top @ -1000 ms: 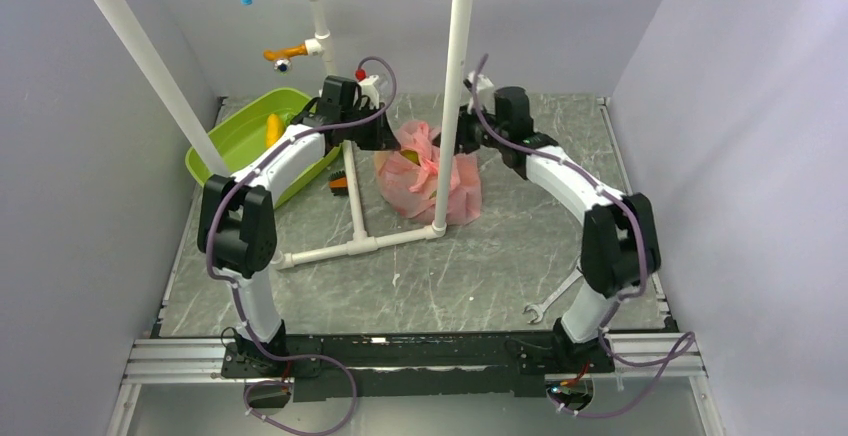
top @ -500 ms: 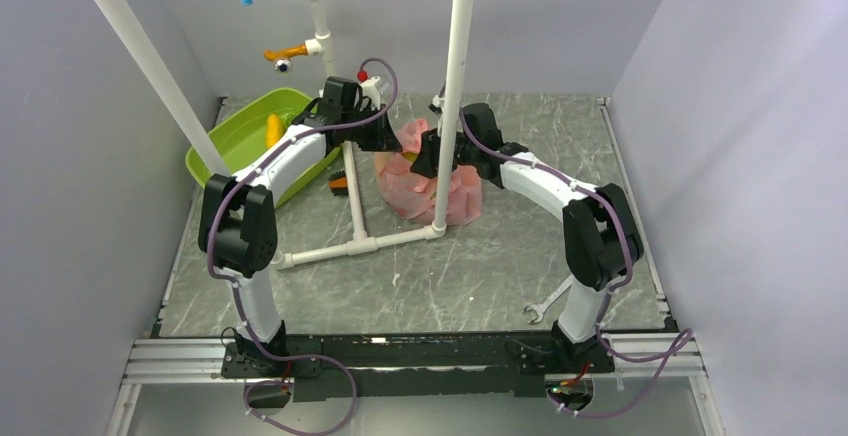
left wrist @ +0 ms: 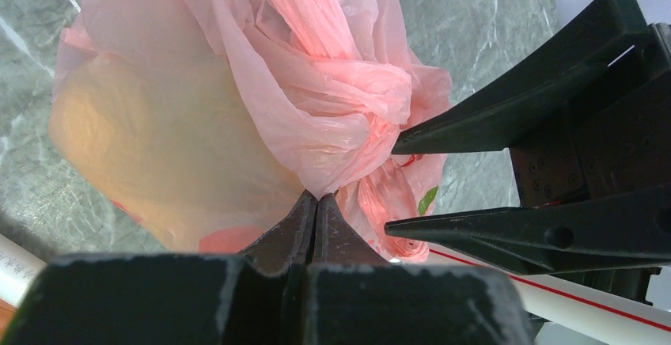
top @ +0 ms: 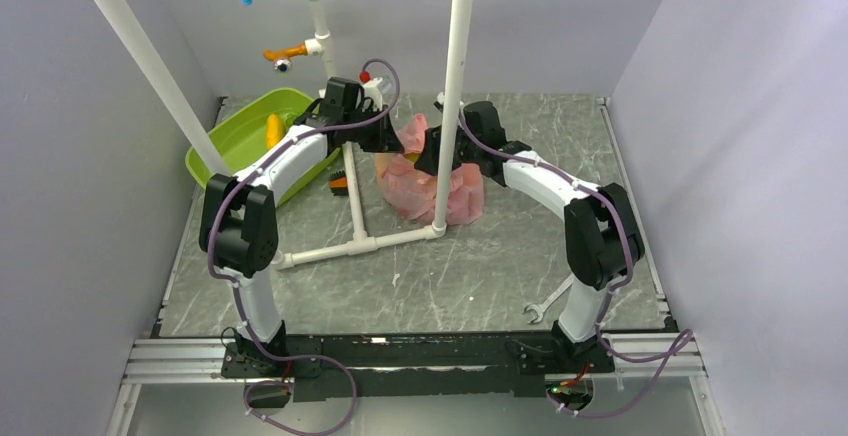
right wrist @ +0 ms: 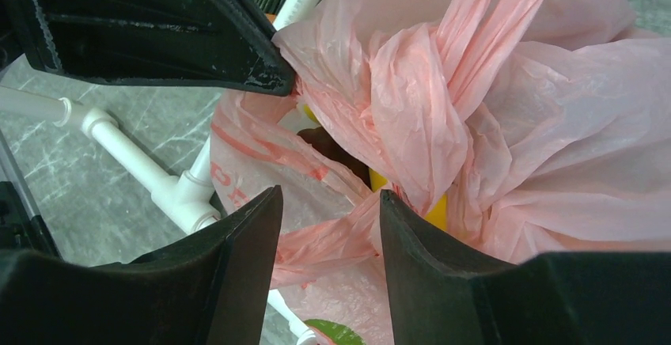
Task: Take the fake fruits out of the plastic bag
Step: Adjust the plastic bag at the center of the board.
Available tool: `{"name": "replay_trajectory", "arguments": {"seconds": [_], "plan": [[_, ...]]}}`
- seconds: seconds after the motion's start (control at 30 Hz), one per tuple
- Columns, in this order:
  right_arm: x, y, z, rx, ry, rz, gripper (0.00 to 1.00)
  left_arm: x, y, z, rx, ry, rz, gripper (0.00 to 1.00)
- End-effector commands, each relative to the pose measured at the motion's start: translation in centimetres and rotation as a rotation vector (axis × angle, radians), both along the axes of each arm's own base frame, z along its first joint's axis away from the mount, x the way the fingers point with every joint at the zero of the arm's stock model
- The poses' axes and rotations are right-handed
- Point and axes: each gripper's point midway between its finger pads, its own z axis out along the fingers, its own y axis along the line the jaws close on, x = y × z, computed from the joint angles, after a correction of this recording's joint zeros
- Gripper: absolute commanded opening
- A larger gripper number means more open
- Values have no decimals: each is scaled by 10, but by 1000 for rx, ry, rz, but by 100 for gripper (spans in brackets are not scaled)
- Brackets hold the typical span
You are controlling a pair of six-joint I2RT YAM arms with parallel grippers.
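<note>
Bag (top: 405, 194) lies crumpled at the foot of the pipe (top: 447, 106), handles knotted. My left gripper (left wrist: 315, 201), left of the pipe, is clenched on a bag fold. My right gripper (right wrist: 328, 202), close behind the pipe, stands parted over the bag mouth; yellow fruit (right wrist: 437, 212) shows inside.

White arms (top: 290, 148), purple cables (top: 390, 71) — left gripper (left wrist: 316, 199), right gripper (right wrist: 328, 195) black.
</note>
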Motion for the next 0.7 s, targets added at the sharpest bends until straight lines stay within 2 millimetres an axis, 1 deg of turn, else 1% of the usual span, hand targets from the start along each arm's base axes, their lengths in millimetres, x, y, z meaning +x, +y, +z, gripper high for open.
{"name": "replay_trajectory", "arguments": {"seconds": [0.0,0.13,0.23,0.3,0.4,0.47,0.53,0.6,0.67], "plan": [[17,-2,38,23,-106,-22,52,0,-9,7,-22,-20,-35,0],[24,-3,49,18,-131,-34,53,-1,-11,6,-27,-15,-41,0],[27,-8,49,17,-130,-50,54,-1,-12,5,-25,-13,-46,0],[27,-10,43,13,-117,-53,55,-2,-13,5,-25,-14,-48,0],[22,-11,28,5,-86,-51,55,-1,-12,6,-25,-16,-46,0],[17,-8,21,19,-69,-31,54,-2,-12,6,-24,-17,-48,0],[10,-4,13,29,-48,-9,51,-1,-12,6,-23,-18,-47,0],[4,-2,5,25,-31,2,46,-1,-11,6,-17,-20,-43,0],[0,-2,-3,16,-15,2,45,0,-9,6,-7,-26,-32,0]]}}
